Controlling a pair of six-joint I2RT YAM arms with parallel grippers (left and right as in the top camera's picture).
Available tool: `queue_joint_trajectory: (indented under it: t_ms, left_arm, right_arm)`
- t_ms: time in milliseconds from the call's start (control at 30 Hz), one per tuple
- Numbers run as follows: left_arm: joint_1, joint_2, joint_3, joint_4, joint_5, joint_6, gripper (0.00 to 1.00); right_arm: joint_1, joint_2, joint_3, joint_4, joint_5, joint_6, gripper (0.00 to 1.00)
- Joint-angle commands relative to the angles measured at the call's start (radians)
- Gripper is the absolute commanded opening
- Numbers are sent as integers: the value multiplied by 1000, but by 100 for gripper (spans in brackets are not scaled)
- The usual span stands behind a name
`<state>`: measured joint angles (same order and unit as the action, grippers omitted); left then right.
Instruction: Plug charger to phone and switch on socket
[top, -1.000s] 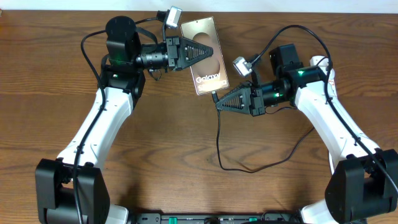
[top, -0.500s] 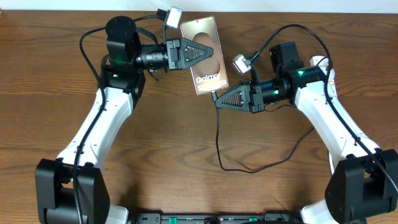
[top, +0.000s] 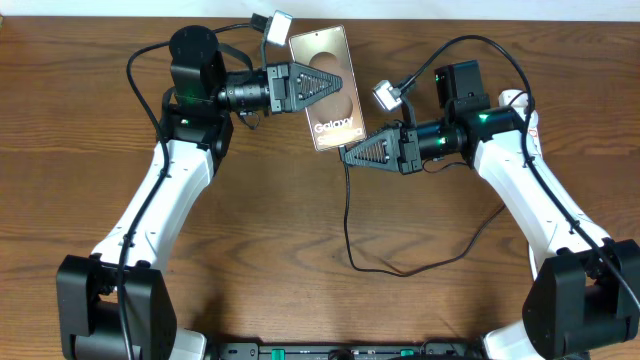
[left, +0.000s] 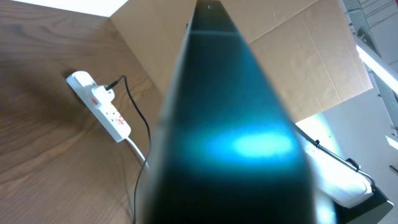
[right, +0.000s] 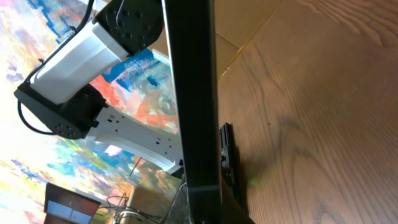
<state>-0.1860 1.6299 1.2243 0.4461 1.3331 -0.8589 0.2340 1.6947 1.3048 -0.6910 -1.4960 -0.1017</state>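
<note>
Right hand (top: 347, 156), clamped on charger (top: 346, 220), nearer phone (top: 330, 128)

Phone (top: 327, 90) upper ctr of overhead frame. Charger (top: 347, 215) cable runs from its lower edge down to ctr, then curves right. Socket (left: 102, 106) upper left in left-wrist view, on table (top: 260, 230).

The overhead camera looked straight down on the wooden table (top: 300, 240), taking in the whole scene from far off. The left wrist camera sat right against the phone (left: 230, 137), a dark blur, and faced across the table toward the power strip (left: 102, 107). The right wrist camera, tilted, hugged the phone's edge and faced the left arm (right: 81, 56). All three views shared the phone.
</note>
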Motion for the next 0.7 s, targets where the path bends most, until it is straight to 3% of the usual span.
queue_joint_trajectory:
  t_ms: [0,100,233,267,433,667]
  left_arm:
    - [-10,-9,24,4,73,9,7]
    - [-10,-9,24,4,73,9,7]
    - [-10,-9,24,4,73,9,7]
    - [-10,-9,24,5,73,9,7]
    - [-10,-9,24,4,74,9,7]
    - [-12,-8,23,3,121,73,7]
  right_arm:
    - [-11,-6,2,12,0,19,1]
    - [-11,-6,2,12,0,19,6]
    - [-12,-6,2,16,1,19,28]
    - [-12,-6,2,24,1,19,39]
    - [-12,-6,2,80,1,21,69]
    - [-11,-6,2,316,1,196,69]
